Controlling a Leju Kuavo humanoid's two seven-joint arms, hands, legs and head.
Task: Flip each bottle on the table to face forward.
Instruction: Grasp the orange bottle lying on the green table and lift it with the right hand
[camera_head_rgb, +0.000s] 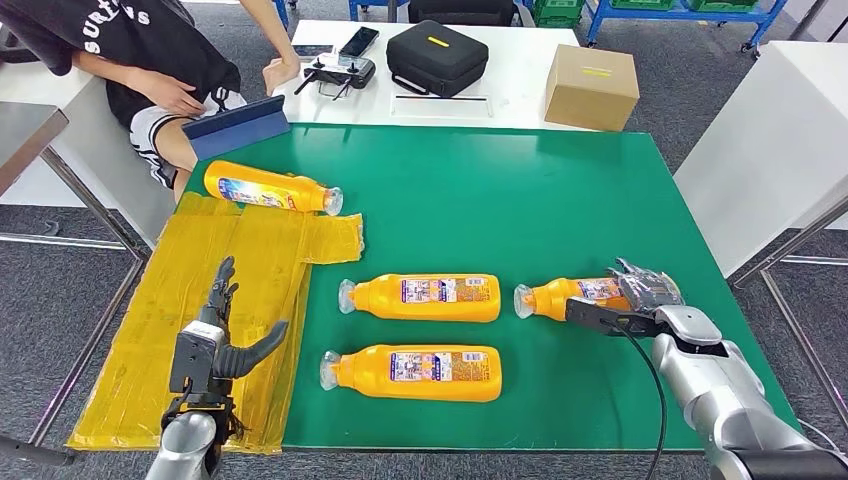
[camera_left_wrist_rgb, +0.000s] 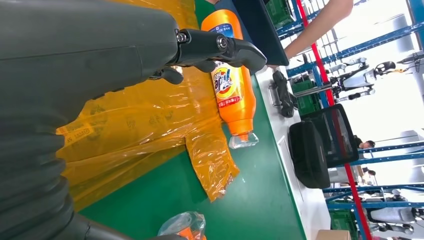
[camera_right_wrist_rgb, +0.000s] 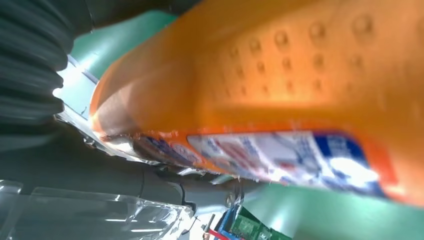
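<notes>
Several orange bottles with clear caps lie on the green table (camera_head_rgb: 560, 190). One bottle (camera_head_rgb: 270, 188) lies at the back left by the yellow plastic sheet (camera_head_rgb: 200, 300); in the left wrist view it is the bottle (camera_left_wrist_rgb: 232, 85) beyond my fingers. Two bottles (camera_head_rgb: 425, 297) (camera_head_rgb: 415, 373) lie in the middle with caps to the left. My right hand (camera_head_rgb: 640, 300) grips the base end of the right bottle (camera_head_rgb: 570, 296), whose orange body (camera_right_wrist_rgb: 280, 75) looms close in the right wrist view. My left hand (camera_head_rgb: 215, 335) hovers open over the yellow sheet, fingers spread.
A person (camera_head_rgb: 150, 70) sits at the back left, by a blue board (camera_head_rgb: 240, 125) at the table's corner. On the white table behind are a black case (camera_head_rgb: 437, 55), a controller (camera_head_rgb: 340, 70) and a cardboard box (camera_head_rgb: 592, 88).
</notes>
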